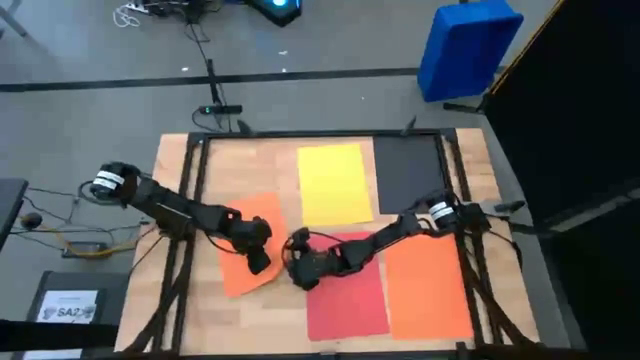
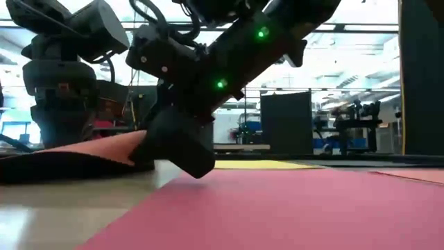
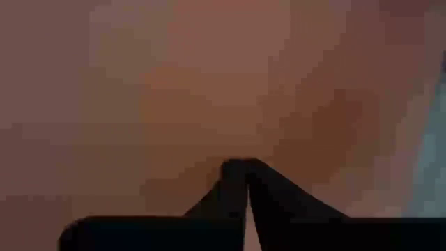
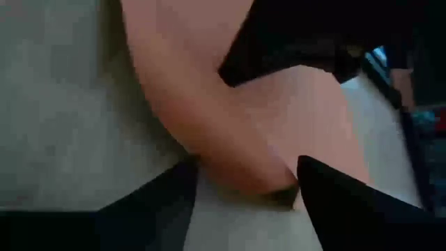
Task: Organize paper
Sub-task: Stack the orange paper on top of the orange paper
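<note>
Overhead layout, near edge to far. Nearest, at 6 o'clock, the red sheet (image 1: 345,290) lies flat beside the orange sheet (image 1: 427,283) at 4 o'clock. At 8 o'clock a second orange sheet (image 1: 242,245) lies skewed, its inner edge curled up off the wooden table (image 1: 275,165). The left gripper (image 1: 258,255) presses on this sheet, fingers together. The right gripper (image 1: 298,262), at centre, has its fingers (image 4: 150,209) spread, straddling the curled edge. Farther off, the yellow sheet (image 1: 333,184) lies at 12 o'clock and the dark sheet (image 1: 410,166) at 1 o'clock. Beyond the table stands a blue bin (image 1: 465,48).
</note>
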